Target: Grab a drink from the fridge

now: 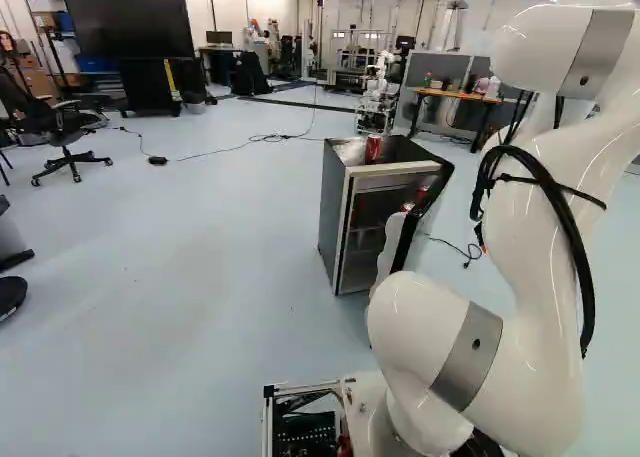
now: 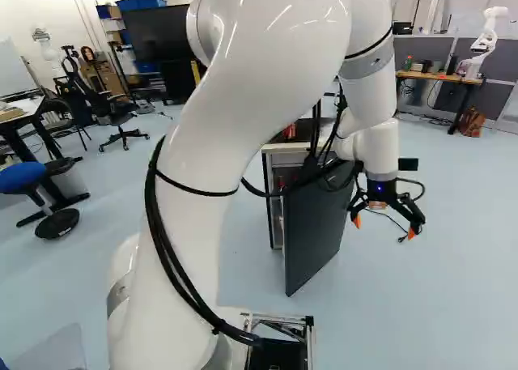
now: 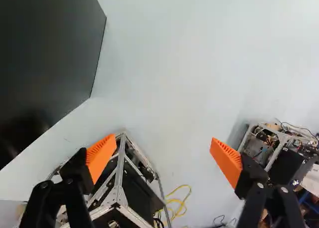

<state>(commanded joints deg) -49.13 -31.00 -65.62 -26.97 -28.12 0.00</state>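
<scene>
In the right base view my gripper (image 2: 384, 227) hangs fingers-down beside the fridge's dark door (image 2: 314, 228), on the door's outer side. The door is swung open toward the base. In the wrist view the gripper (image 3: 162, 145) stands wide open with nothing between its orange pads, and the door (image 3: 45, 48) is a dark panel beside it. The small fridge (image 1: 332, 207) stands on the floor in the left base view. A red can (image 1: 374, 148) is on its top; another red can (image 1: 421, 191) shows behind the open front. The shelves are partly hidden by the door and arm.
The base's metal frame (image 3: 118, 193) lies below one finger in the wrist view, with a yellow cable (image 3: 182, 200) beside it. A black cable (image 1: 455, 248) lies on the floor by the fridge. Farther back are a wooden-topped table (image 1: 460, 95) and another robot (image 2: 486, 42).
</scene>
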